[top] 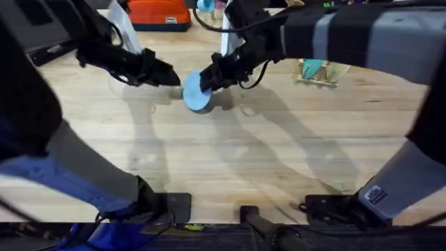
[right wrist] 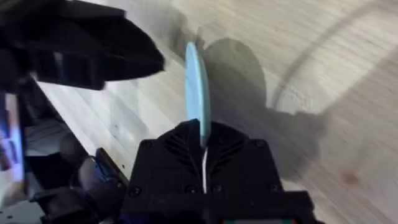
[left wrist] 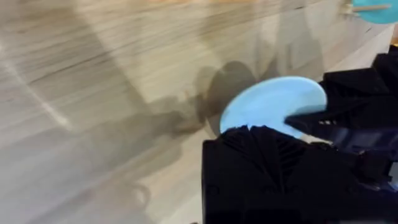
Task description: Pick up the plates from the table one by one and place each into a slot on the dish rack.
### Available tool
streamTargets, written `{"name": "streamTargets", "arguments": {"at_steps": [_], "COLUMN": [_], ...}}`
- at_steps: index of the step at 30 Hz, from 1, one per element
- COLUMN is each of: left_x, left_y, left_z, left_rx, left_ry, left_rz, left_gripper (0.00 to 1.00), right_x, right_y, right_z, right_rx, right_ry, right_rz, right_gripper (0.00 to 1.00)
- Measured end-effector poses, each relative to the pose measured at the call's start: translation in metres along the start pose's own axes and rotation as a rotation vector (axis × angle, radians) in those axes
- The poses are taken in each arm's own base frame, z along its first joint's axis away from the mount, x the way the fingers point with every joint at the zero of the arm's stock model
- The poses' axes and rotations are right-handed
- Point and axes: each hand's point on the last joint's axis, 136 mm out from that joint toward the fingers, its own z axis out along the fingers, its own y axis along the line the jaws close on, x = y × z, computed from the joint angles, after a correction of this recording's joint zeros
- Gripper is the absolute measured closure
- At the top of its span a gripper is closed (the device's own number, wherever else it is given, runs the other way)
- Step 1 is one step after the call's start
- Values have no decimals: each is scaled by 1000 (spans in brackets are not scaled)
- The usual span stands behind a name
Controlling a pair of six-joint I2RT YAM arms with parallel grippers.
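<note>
The right end effector [top: 206, 79] grips the pale blue plate [top: 196, 94] by its edge — above the worktop [top: 230, 160]. The left end effector [top: 173, 79] sits just beside it — whether clenched or released, I cannot tell.

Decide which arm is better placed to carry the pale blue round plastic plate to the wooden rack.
Right: its claw already pinches the pale blue round plastic plate on edge, and the small wooden peg rack stands on its side.

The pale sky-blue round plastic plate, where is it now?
In the overhead view the pale sky-blue round plastic plate is above the table's far middle, pinched by the right gripper, the left gripper beside it.
</note>
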Motion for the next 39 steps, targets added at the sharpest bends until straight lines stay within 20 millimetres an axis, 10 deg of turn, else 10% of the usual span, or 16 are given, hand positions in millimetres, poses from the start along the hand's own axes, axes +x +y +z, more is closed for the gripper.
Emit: {"name": "streamTargets", "arguments": {"at_steps": [19, 39], "left_x": [38, 88], "left_y": [-85, -125], "left_z": [-97, -141], "left_rx": [-249, -425], "left_ry": [-158, -280], "left_rz": [210, 318], "left_gripper": [961, 961], "right_x": [-12, 10], "right_y": [17, 11], "right_z": [-118, -242], "right_rx": [283, 617], "right_ry": [-219, -419], "right_rz": [-242, -300], "right_gripper": [973, 973]}}
